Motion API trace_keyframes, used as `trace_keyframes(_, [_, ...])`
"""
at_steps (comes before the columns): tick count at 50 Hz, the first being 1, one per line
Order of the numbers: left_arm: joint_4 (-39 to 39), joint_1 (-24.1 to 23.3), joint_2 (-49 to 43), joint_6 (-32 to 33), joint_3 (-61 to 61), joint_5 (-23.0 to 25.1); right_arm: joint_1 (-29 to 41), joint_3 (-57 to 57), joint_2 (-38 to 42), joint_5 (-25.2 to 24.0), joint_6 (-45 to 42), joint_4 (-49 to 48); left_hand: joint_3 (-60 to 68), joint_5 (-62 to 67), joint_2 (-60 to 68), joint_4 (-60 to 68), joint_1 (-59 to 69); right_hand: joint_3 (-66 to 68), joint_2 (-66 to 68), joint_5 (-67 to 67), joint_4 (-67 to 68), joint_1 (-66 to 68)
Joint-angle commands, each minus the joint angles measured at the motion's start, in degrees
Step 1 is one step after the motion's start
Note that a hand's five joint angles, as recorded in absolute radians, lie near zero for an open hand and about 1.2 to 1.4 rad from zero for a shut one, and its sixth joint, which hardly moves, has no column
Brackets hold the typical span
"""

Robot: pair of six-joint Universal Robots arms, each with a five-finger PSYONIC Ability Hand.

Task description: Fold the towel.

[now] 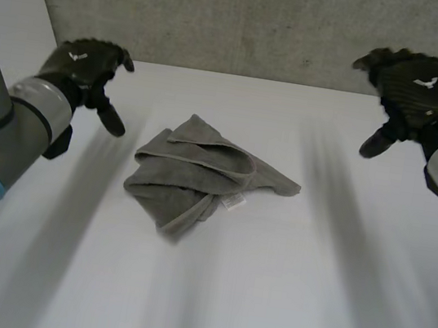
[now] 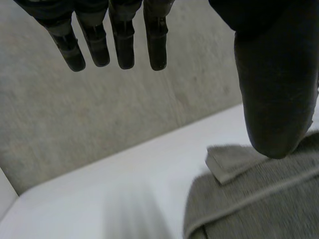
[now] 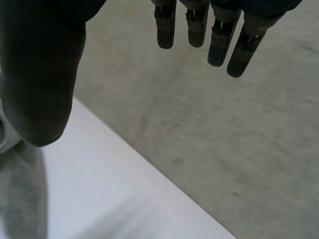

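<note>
Crumpled towel [image 1: 201, 176], left hand [image 1: 82, 61], right hand [image 1: 416, 86] flanking

Your worktop [image 1: 304, 309]: white, one item on it. Grey towel [image 1: 201, 174], crumpled in loose folds, around centre; its white label [image 1: 232, 202] at 4 o'clock.

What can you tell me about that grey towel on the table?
The towel is grey-brown terry cloth with a stitched hem, lying in a loose, rumpled heap of overlapping layers near the middle of the white table. A white label sticks out at its near edge, and one corner trails toward the robot's right. Neither the left hand nor the right hand touches it.
</note>
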Motion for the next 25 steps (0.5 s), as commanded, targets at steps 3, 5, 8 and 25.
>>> trace_keyframes(3, [1.2,0.2,-10.2,8.4,-1.9,2.6,2.2,-5.0,11.2,-18.8,-14.9,5.3,-3.0,-0.7,-3.2,-3.4,-5.1,-2.5,-4.3,-3.6,-4.4,-3.5])
trace_keyframes(5, [1.8,0.2,-12.6,9.3,-1.0,3.4,3.9,-7.7,14.2,-19.1,-16.7,6.7,-3.0,0.0,-2.5,-3.4,-4.4,-2.5,-4.3,-3.6,-4.4,-3.5])
trace_keyframes(8, [3.4,0.2,-17.1,9.7,0.8,4.7,6.6,-11.9,19.2,-18.3,-18.9,7.8,-3.0,0.5,-2.0,-3.4,-3.9,-2.5,-3.4,-2.7,-4.4,-2.5])
trace_keyframes(25, [14.9,-0.3,-29.1,17.2,11.3,5.4,11.0,-22.3,38.0,-17.7,-19.2,0.0,-3.0,1.8,-0.7,-3.4,-2.6,-2.5,12.1,12.8,-4.4,12.9])
